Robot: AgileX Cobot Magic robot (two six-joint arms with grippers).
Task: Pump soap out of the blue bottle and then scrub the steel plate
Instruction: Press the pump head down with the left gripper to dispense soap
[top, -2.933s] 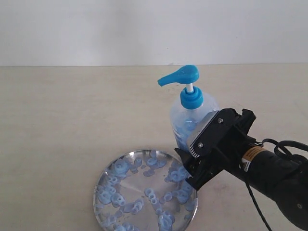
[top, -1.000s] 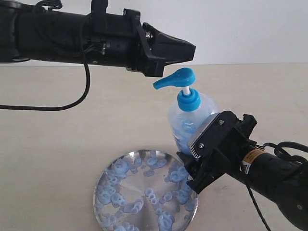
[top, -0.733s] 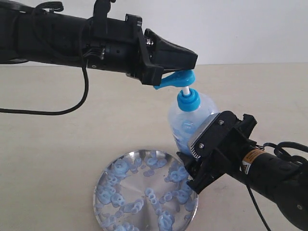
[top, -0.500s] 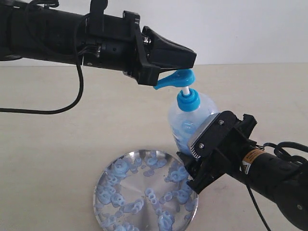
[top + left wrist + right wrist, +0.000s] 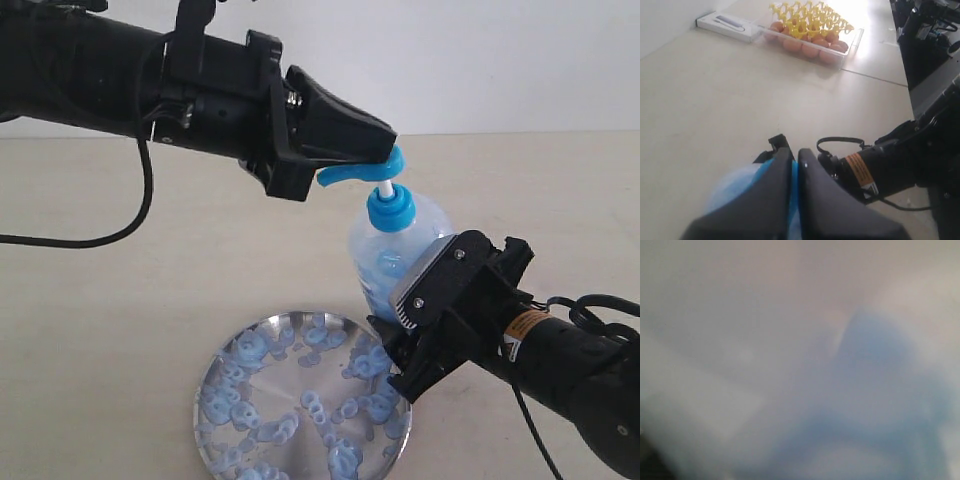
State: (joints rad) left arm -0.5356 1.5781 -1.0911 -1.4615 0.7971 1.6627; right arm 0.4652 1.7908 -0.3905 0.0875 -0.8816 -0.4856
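The left gripper [image 5: 380, 140] has drawn back a little and sunk since half a second ago, but the pump head [image 5: 345, 174] has hardly moved, with about as much white stem showing as before. Its fingers [image 5: 777, 190] are pressed together and bear on the top of the head, which lies directly beneath them. The bottle [image 5: 385, 245] stands nearly upright on the table [image 5: 120, 280], so the push should run straight down the stem. The right gripper [image 5: 398, 335] straddles the bottle's lower body and looks clamped on it. The plate [image 5: 199, 398], just beside the bottle's foot, is dotted with soap [image 5: 250, 350].
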